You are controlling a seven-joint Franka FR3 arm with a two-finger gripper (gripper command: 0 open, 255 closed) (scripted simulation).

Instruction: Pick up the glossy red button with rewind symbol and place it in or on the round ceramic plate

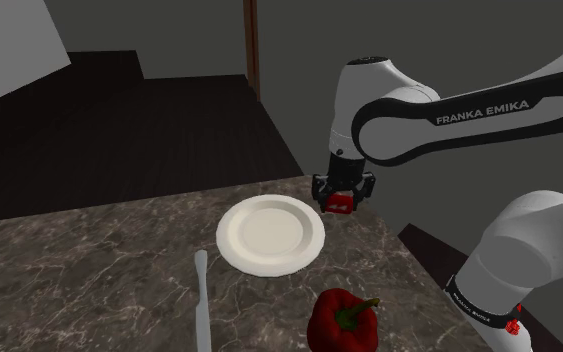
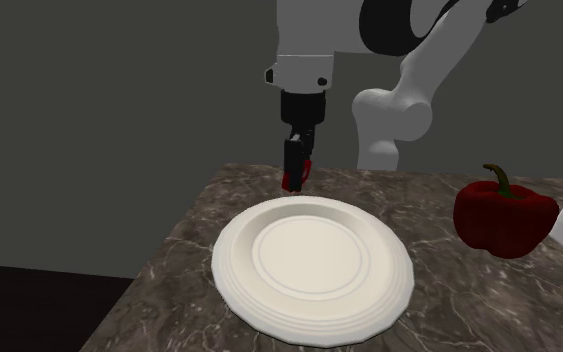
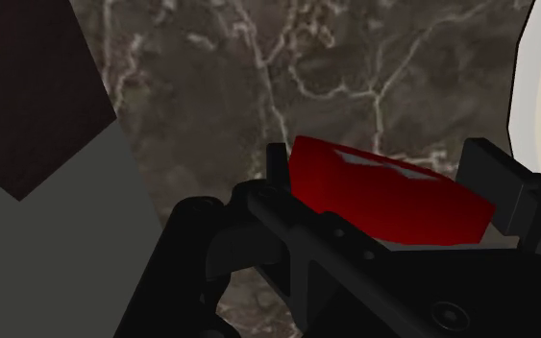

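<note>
The red button (image 1: 340, 204) is clasped between the black fingers of my gripper (image 1: 341, 198), which is shut on it. It sits low over the marble tabletop near the far edge, just beyond the round white plate (image 1: 231, 232) on the shoulder view's right. From the second exterior view, the gripper (image 2: 296, 176) points straight down behind the plate (image 2: 231, 262), with the button (image 2: 289, 183) red at its tips. In the wrist view, the button (image 3: 383, 197) shows a glossy red face with a white mark between the fingers (image 3: 276, 165). I cannot tell whether it touches the table.
A red bell pepper (image 1: 342, 320) stands at the near side of the table, close to the arm's base. A pale knife-like utensil (image 1: 200, 295) lies beside the plate on the shoulder view's left. The table's edge drops off just behind the gripper.
</note>
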